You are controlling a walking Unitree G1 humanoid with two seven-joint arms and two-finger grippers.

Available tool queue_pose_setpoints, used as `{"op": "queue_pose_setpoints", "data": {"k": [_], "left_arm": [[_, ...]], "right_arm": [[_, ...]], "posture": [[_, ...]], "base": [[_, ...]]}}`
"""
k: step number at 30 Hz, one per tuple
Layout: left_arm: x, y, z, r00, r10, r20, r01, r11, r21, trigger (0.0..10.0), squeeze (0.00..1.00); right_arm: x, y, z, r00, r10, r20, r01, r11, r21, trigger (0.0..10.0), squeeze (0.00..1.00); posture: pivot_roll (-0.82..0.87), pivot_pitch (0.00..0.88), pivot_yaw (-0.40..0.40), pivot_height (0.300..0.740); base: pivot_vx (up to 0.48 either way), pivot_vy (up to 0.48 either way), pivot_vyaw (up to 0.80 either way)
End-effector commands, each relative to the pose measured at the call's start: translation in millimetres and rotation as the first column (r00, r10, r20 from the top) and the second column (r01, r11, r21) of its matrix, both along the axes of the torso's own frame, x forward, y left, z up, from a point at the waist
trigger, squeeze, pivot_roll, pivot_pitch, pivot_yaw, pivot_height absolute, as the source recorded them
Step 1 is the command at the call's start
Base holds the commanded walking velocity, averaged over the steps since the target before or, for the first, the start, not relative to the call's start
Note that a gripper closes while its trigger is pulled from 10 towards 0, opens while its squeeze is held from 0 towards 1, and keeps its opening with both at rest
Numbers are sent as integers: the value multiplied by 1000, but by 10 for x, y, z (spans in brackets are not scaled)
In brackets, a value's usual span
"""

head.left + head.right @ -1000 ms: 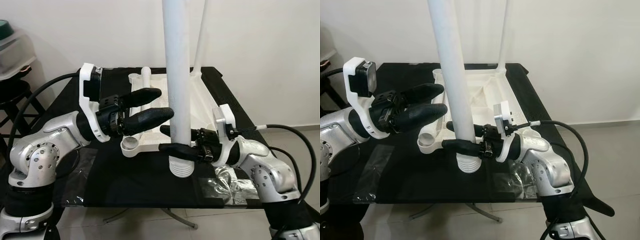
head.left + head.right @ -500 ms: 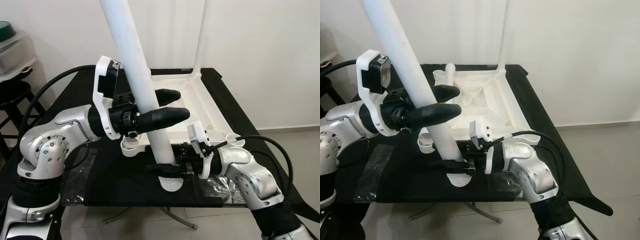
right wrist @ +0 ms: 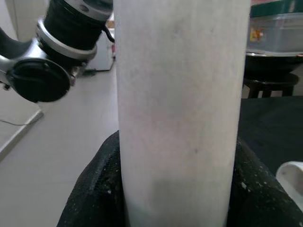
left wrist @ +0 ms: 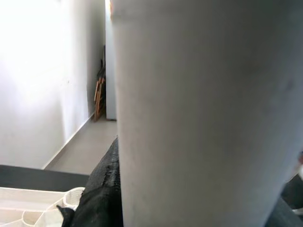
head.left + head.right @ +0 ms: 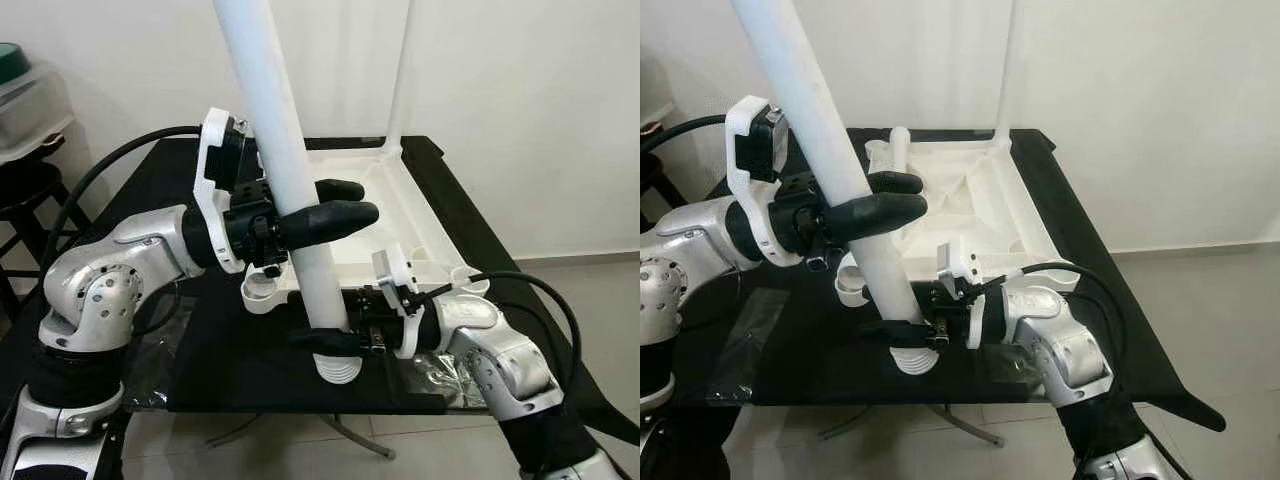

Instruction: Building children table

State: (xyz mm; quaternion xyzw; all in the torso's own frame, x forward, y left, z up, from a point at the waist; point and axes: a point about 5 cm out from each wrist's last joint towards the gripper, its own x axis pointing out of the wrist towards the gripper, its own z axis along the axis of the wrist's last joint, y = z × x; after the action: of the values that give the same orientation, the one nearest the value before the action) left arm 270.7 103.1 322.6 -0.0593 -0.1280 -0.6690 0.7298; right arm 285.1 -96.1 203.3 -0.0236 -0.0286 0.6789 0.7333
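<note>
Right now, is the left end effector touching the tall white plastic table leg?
Touching. In the left eye view the left end effector has its black fingers closed around the tall white plastic table leg.

Two head cameras looking down, two wrist cameras pressed close to the pole.

Both eye views look forward and down from the head onto the black worktop (image 5: 250, 385), sharing the white leg pole (image 5: 285, 170), the upturned white table top (image 5: 980, 195) and both arms; the right eye sits slightly to the side, so everything shifts leftward in it. The left wrist view looks along the left pincer (image 5: 335, 205), very near the pole, with a wall and floor beyond. The right wrist view looks along the right pincer (image 5: 902, 333), equally near the pole, facing the left arm (image 3: 52, 52).
</note>
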Motion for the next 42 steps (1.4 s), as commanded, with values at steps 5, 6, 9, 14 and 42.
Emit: {"op": "queue_pose_setpoints", "data": {"k": [5,6,9,14,42], "left_arm": [[9,-200,26,997,-58,57,53,995,88,0,0],[18,-229,40,996,-63,68,56,994,98,0,0],[30,-301,93,992,-88,90,79,991,107,0,0],[38,-377,135,986,-123,110,109,986,126,0,0],[-8,-591,224,949,-263,171,238,959,153,0,161]], "right_arm": [[54,174,99,1000,26,14,-26,1000,12,10000,1000],[69,192,125,999,38,0,-38,999,20,10000,1000],[104,227,168,999,42,29,-42,999,0,10000,1000],[121,273,186,995,61,76,-57,997,-45,10000,992],[281,437,246,992,32,121,-30,999,-25,0,0]], "posture": [[-101,18,-2,740],[-101,18,-2,740],[-97,13,4,740],[-94,9,10,740],[-94,9,11,740]], "base": [[0,0,0],[0,0,0],[0,0,0],[0,0,0],[0,0,0]]}}
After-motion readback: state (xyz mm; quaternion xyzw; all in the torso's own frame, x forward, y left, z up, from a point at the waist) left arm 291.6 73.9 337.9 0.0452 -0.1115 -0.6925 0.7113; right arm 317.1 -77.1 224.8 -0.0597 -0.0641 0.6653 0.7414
